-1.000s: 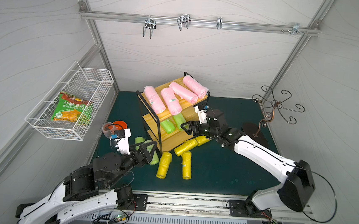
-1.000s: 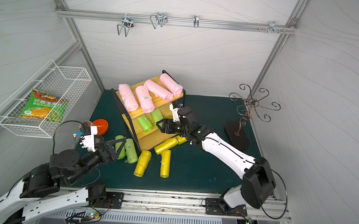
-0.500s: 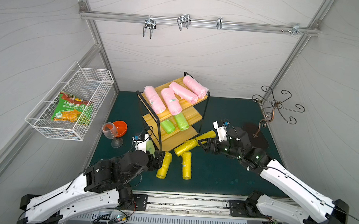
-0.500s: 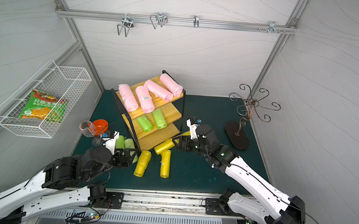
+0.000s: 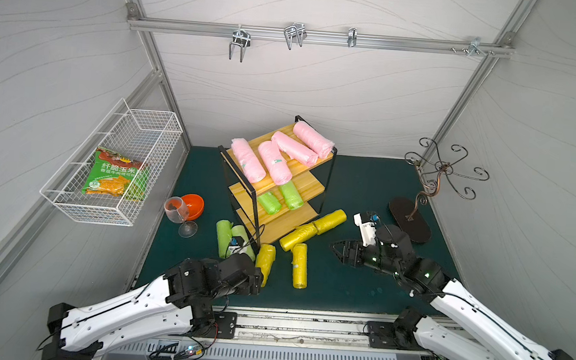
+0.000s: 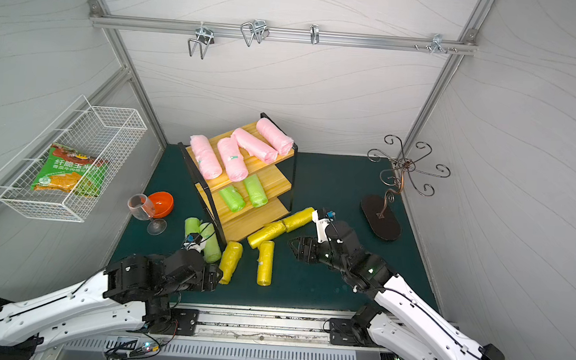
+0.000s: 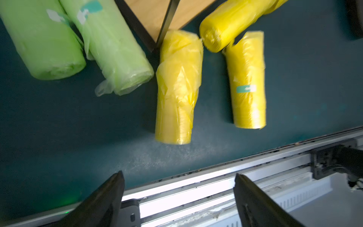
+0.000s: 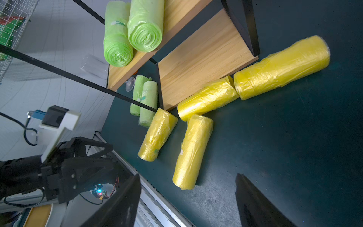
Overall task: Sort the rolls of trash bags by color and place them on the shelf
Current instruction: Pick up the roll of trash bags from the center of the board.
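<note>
Shelf (image 5: pixel 309 186) on dk green mat (image 5: pixel 367 180); grey walls (image 5: pixel 321 95).

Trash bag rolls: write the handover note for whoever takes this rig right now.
Left gripper: open, empty, over the mat near its front edge. Right gripper: open, empty, near the yellow rolls.
Done: four pink rolls on the shelf's top board; two green rolls on the middle board.
To do: two green ones and all four yellow lie on the mat; bottom board is bare.
</note>
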`<act>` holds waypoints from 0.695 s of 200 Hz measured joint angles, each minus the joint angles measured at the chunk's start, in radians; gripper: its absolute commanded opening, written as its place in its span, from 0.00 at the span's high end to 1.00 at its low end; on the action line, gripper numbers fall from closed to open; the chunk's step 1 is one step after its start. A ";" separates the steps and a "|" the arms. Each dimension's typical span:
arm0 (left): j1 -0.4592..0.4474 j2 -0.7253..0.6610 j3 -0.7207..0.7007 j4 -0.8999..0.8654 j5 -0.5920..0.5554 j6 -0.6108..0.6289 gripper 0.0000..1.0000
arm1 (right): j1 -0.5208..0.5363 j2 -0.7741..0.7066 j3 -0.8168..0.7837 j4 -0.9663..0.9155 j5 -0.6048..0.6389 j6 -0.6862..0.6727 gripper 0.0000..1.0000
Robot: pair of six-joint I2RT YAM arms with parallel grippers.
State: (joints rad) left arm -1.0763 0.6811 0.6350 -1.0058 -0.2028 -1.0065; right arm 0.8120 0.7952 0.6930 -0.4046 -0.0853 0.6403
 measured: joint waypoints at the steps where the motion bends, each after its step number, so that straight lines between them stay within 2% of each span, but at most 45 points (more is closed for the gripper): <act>1: 0.000 0.005 -0.001 0.000 0.002 0.000 0.06 | 0.000 0.000 0.000 0.000 0.000 0.000 0.21; 51: 0.006 0.161 -0.004 0.061 0.011 0.000 0.04 | 0.048 0.012 -0.002 -0.002 0.026 0.018 0.21; 98: 0.146 0.224 -0.039 0.173 0.083 0.040 0.09 | 0.083 0.034 -0.002 -0.002 0.053 0.023 0.22; 139: 0.172 0.325 -0.036 0.239 0.120 0.107 0.15 | 0.088 0.044 -0.002 -0.002 0.067 0.023 0.22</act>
State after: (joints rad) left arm -0.9039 1.0061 0.5991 -0.7666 -0.0826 -0.8993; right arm 0.8997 0.8394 0.6907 -0.4061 -0.0185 0.6632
